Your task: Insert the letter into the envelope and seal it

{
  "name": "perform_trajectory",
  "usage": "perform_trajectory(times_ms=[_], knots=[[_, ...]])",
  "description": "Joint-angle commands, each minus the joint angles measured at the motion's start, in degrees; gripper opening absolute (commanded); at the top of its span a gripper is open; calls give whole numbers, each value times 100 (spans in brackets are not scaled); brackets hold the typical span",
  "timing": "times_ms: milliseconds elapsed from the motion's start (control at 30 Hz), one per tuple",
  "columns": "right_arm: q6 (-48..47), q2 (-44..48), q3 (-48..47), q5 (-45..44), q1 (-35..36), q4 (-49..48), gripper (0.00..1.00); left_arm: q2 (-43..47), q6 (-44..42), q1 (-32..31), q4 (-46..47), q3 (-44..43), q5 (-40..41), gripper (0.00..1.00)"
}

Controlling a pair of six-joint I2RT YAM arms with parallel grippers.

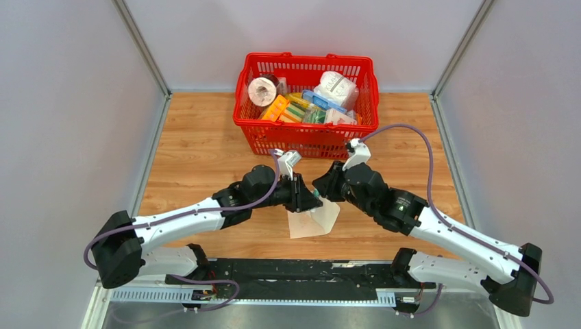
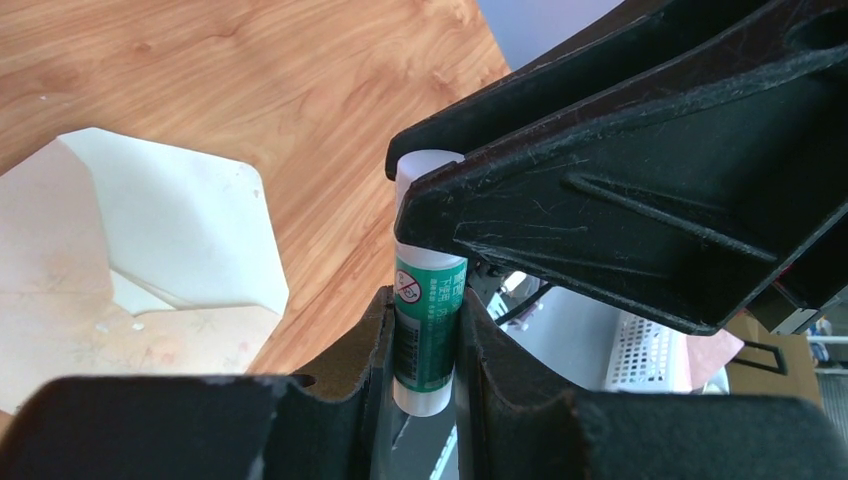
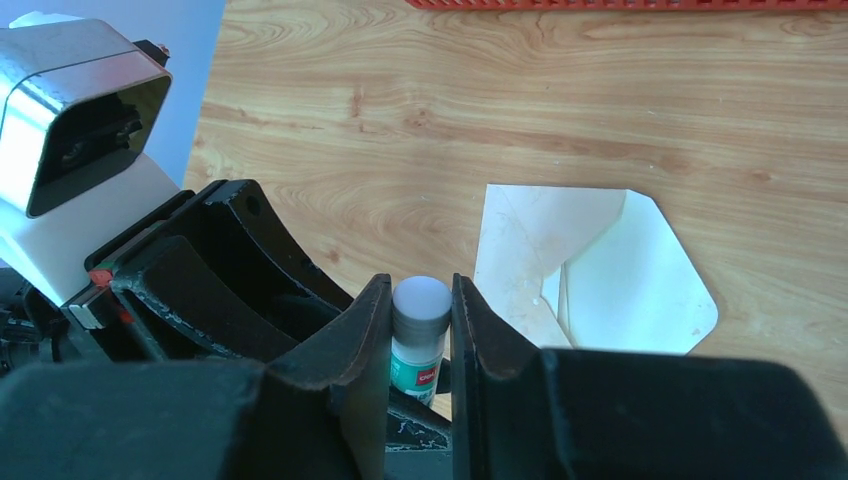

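Wooden table (image 1: pixel 205 151), red basket (image 1: pixel 301 140) of goods at far edge. Both arms reach in, meeting mid-table, just above envelope (image 1: pixel 316 221). Envelope lies flat on table below the grippers, flap open, pale inner side up; letter not told apart from it. Glue stick (image 2: pixel 428 345), green label, white cap, held up between both hands. Left gripper (image 2: pixel 428 305) narrowed down, fingers pressed on labelled body. Right gripper (image 3: pixel 420 295) closed in tight on capped end, one finger each side, touching.
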State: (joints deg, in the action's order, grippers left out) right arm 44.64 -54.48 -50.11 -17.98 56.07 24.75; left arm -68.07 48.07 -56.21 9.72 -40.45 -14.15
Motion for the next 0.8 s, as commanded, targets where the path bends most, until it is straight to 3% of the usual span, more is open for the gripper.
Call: perform_trajectory(times_ms=[0,433,600,767], knots=[[-298,297,-254,-1024,-263,170,1,-92,167,4,-225,19,-360,0],[-316,359,-219,-953,-702,582,4,-356,229,4,-259,-16,-712,0],[-79,438,438,-884,-1475,891,7,109,-8,31,-1462,-340,322,0],[211,237,1432,-480,-2406,400,11,960,-228,302,-2534,-578,1133,0]])
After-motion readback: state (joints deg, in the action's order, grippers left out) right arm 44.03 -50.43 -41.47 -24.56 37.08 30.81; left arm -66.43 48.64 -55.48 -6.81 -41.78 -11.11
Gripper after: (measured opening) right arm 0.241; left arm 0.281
